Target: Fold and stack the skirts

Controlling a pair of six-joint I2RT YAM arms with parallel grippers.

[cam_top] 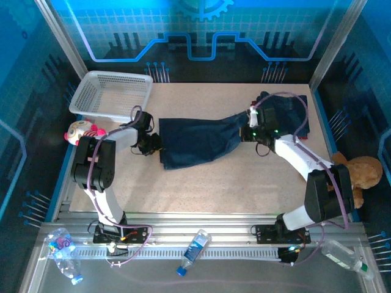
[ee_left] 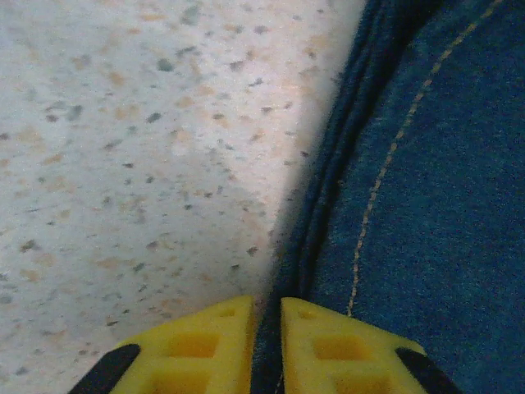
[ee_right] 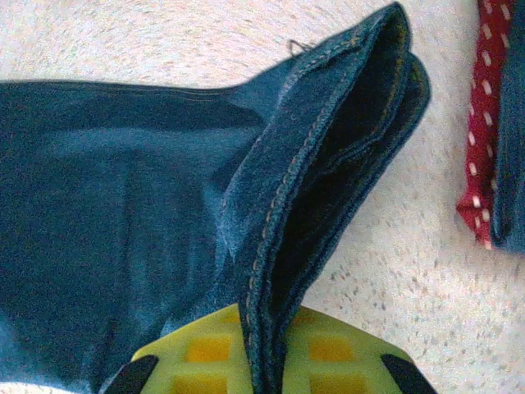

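The left gripper [cam_top: 148,144] [ee_left: 267,310] has its yellow fingers drawn almost together, pinching the left edge of a dark blue denim skirt [cam_top: 195,143] [ee_left: 426,205] [ee_right: 123,205] low against the speckled worktop [cam_top: 214,189]. The right gripper [cam_top: 251,129] [ee_right: 264,320] is clamped tight on the doubled, stitched hem at the skirt's other end, where the cloth bunches and narrows. Between them the skirt stretches across the middle of the worktop. Just beyond the right gripper, toward the far right corner, lies a dark blue garment [cam_top: 288,113] with a red dotted skirt [ee_right: 478,123] underneath it. A white mesh basket [cam_top: 110,75] sits at the far left corner, with a pink-and-white plush toy [cam_top: 82,130] off the left edge.
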